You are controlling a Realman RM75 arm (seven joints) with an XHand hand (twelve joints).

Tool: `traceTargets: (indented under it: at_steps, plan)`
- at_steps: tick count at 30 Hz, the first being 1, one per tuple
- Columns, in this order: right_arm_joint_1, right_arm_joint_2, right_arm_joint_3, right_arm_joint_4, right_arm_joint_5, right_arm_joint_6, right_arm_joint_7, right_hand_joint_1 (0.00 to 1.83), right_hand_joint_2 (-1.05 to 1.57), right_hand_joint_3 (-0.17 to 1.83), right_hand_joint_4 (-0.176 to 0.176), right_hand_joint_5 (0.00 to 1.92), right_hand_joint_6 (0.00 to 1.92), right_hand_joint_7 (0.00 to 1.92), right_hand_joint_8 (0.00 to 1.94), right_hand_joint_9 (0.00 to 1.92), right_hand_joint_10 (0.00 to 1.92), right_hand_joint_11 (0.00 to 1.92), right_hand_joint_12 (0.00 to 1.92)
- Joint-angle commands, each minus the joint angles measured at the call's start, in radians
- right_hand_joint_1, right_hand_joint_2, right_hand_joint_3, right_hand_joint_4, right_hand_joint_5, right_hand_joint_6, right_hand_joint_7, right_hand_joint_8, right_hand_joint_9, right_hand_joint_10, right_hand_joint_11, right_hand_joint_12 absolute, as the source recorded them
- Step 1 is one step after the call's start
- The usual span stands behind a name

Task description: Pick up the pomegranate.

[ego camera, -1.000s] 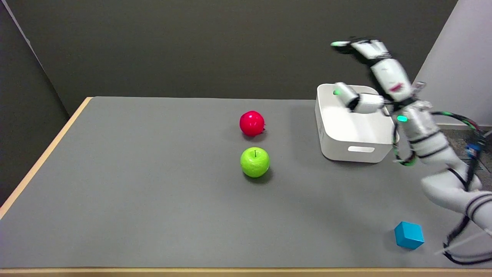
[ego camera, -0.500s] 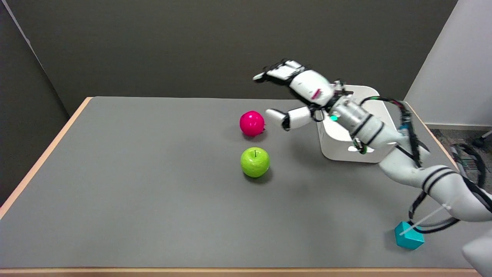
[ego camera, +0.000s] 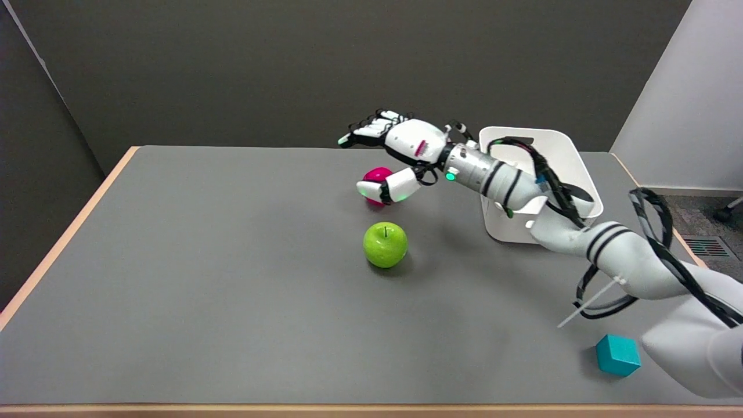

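In the head view, the pomegranate sits on the grey tabletop, just behind the green apple and well to the left of the white bin. The right hand hovers spread and empty over it, fingers above and beyond it, thumb in front of it. By my reading the reach is almost complete, while closing around the fruit and lifting remain.

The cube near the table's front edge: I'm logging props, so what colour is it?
The cube is plain teal-blue, shown clearly in the head view.
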Motion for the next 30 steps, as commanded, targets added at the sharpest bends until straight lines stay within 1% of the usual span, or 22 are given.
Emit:
traceTargets:
  at_steps: [1, 6, 16, 19, 30]
  plan:
    - [0.182, -0.122, -0.1, -0.225, -0.141, -0.12, 0.077, 0.38, 0.62, 0.88, 0.09, 0.25, 0.47, 0.34, 0.35, 0.22, 0.66, 0.02, 1.14]
    - [0.189, -0.128, -0.1, -0.275, -0.141, -0.169, 0.083, 0.44, 0.62, 0.9, 0.092, 0.24, 0.47, 0.33, 0.34, 0.22, 0.65, 0.03, 1.14]
    - [0.158, -0.122, -0.083, -0.342, -0.134, -0.191, 0.071, 0.45, 0.62, 0.9, 0.094, 0.24, 0.46, 0.33, 0.34, 0.22, 0.65, 0.03, 1.14]
    - [0.147, -0.126, -0.094, -0.324, -0.131, -0.188, 0.084, 0.48, 0.6, 1.0, 0.098, 0.22, 0.49, 0.31, 0.39, 0.22, 0.66, 0.07, 1.09]
    - [0.133, -0.13, -0.094, -0.306, -0.131, -0.185, 0.084, 0.61, 0.62, 1.01, 0.1, 0.23, 0.5, 0.32, 0.4, 0.26, 0.7, 0.12, 1.16]
